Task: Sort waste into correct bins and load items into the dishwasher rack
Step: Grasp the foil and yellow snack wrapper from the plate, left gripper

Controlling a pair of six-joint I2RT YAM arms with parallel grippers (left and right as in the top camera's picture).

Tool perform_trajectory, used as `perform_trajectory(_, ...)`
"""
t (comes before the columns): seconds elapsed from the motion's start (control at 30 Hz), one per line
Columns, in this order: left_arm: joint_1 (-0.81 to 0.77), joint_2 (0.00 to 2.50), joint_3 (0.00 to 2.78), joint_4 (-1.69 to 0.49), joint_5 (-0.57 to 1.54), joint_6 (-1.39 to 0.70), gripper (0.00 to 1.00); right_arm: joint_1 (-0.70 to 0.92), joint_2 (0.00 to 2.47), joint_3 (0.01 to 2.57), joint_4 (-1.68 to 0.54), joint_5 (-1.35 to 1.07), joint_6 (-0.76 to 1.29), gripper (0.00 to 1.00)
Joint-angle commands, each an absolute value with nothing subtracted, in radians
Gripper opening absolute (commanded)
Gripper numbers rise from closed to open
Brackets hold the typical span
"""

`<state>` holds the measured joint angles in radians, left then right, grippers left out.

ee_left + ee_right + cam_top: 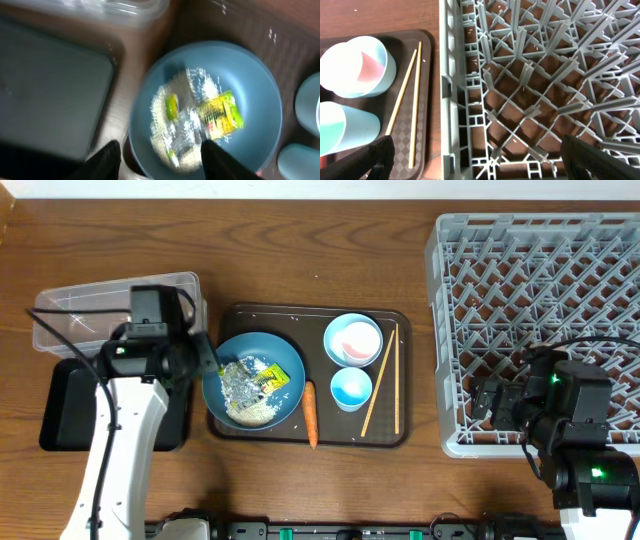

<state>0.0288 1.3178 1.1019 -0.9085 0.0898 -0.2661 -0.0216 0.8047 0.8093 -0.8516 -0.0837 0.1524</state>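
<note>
Both left claw (pixel 161 160) and right claw (pixel 479 154) were found open; crinkled yellow-green wrapper (pixel 221 114) was judged light, slippery, best pinched edgewise.

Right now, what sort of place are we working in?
Probably a mock dish-clearing station: a large grey plastic peg rack, a brown serving tray carrying a round blue plate of leftover rice, and a clear plastic box next to a flat black tray.

Left tool (pixel 160 150) parted, right tool (pixel 477 150) spread wide, both pointing downward
</note>
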Motion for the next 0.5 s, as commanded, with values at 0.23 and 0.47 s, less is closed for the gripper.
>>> perform_trajectory(0.23, -0.024, 1.435, 1.011, -0.916, 0.186, -0.309, 0.54, -0.006, 0.804, 0.828, -0.856, -0.075, 0.149, 0.99)
perform_trajectory(0.47, -0.024, 1.563, 1.010, -0.835, 0.184, -0.309, 0.56, -0.006, 0.804, 0.828, -0.857, -0.075, 0.149, 0.99)
